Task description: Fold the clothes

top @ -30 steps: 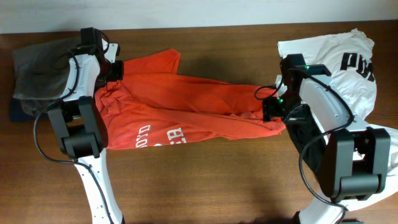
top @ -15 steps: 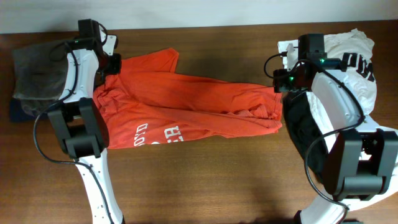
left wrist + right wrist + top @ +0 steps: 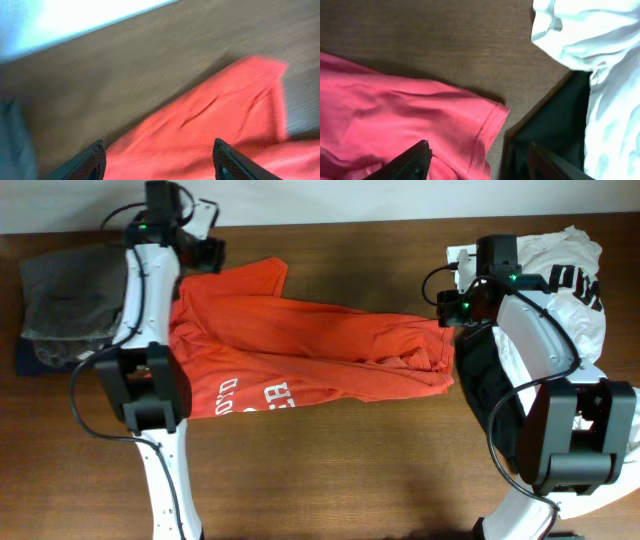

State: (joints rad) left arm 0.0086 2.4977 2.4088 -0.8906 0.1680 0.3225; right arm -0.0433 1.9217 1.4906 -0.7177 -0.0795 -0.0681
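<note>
the left tool (image 3: 160, 161) stands wide open, its dark fingertips (image 3: 92, 160) well apart with nothing between them. it hangs over the far left corner of the red-orange t-shirt (image 3: 300, 345), near the back edge of the counter (image 3: 350, 470). in the blurred left wrist view, a sleeve of that shirt reaches away from the tool onto bare wood.

the right tool (image 3: 479, 161) is open too and grips nothing. its fingers frame the hemmed right end of the shirt, which lies on the wood below them.

the shirt stretches left to right across the middle of the counter, wrinkled and partly doubled over. its white lettering shows along the near left edge, cut off by the fold.

just beside its right end lies a black garment (image 3: 475, 380), partly under the right arm. it touches a bunched white t-shirt (image 3: 570, 280) with black letters in the far right corner. at the far left, a grey garment (image 3: 65, 295) sits beside the shirt.
</note>
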